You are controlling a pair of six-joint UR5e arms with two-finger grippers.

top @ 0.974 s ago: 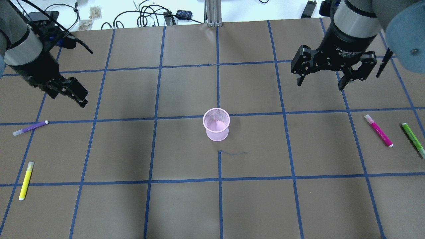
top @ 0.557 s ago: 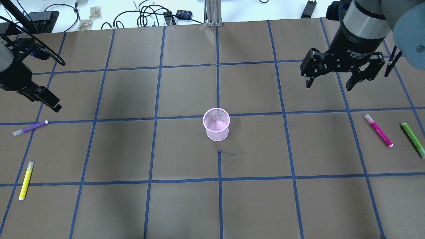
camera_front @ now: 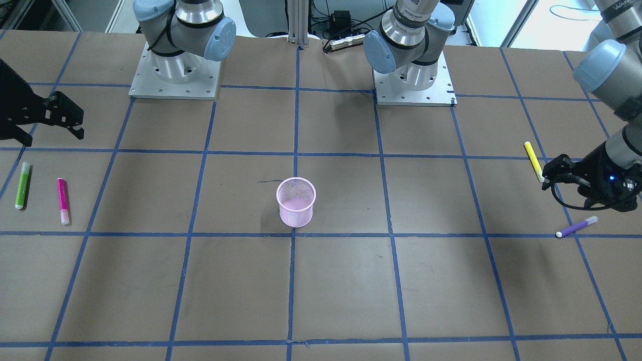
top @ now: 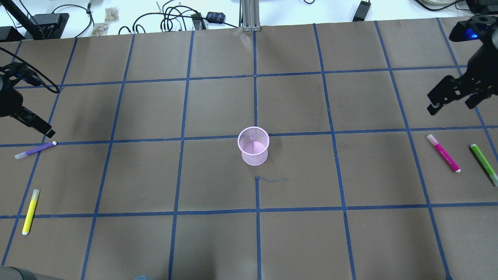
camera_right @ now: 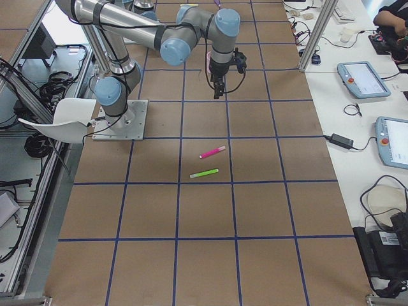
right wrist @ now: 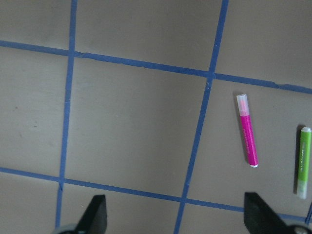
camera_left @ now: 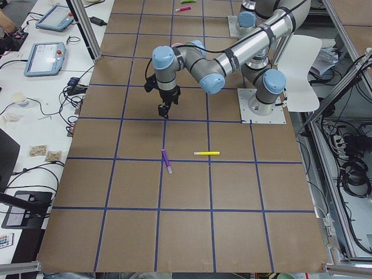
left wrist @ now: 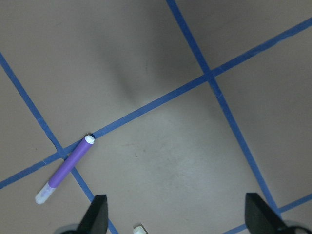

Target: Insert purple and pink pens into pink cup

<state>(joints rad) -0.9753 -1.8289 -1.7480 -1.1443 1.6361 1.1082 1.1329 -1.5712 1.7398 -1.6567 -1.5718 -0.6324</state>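
My left hand [left wrist: 178,220] hangs wide open and empty, the purple pen [left wrist: 68,168] flat on the surface [top: 218,109] near one finger. My right hand [right wrist: 176,217], likewise open and empty, is near the pink pen [right wrist: 247,137]; the cup [top: 253,146] stands well apart.

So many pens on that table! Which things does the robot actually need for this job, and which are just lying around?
Part of the job: purple pen, pink pen, pink cup.

Just lying about: yellow pen, green pen.
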